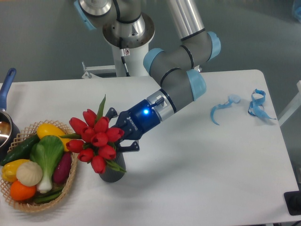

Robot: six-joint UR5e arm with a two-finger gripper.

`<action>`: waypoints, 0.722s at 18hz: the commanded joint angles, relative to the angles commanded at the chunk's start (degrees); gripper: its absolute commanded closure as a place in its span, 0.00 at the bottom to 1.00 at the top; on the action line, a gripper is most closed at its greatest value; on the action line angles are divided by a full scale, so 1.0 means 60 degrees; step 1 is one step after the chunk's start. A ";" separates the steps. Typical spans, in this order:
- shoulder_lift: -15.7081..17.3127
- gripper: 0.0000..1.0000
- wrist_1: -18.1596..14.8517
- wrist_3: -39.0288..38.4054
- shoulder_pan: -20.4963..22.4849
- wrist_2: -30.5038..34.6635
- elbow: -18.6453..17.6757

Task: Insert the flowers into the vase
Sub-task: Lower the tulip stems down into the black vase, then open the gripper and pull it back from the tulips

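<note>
At the near left of the tabletop (197,188), a wicker basket (28,203) of toy vegetables (46,157) is observed, with a blue-handled pot (5,117) partly cut off at 11 o'clock from it. Just beside the basket, at its 3 o'clock, the vase (112,173) is seen standing upright; only its lower dark wall is visible, the mouth being covered by the flowers (96,141).

The flowers are held directly over the vase, the red buds fanned toward 9 o'clock and toward the camera, one long leaf pointing to 12 o'clock. The long axis of the bunch is judged to be tilted, running from the buds at upper left down toward the vase mouth at 5 o'clock. The stems are hidden, so whether they have entered the mouth cannot be told.

The gripper (123,137) is seen closed around the bunch from the 3 o'clock side, just behind the buds, its fingers largely masked by them. This grasp near the heads is judged to keep the wide bunch gathered so that the stems can be steered into the narrower mouth.

Farther off, at 2 o'clock, blue strips (240,106) are noted lying well apart from the work. The arm's base (127,28) is mounted at the far edge.
</note>
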 joint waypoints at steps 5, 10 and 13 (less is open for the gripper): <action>-0.0088 0.00 -0.0015 0.0410 0.0015 0.0000 0.0059; -0.0015 0.00 -0.0014 0.0542 0.0044 0.0761 0.0073; 0.0029 0.00 0.0000 0.0542 0.0073 0.0922 0.0073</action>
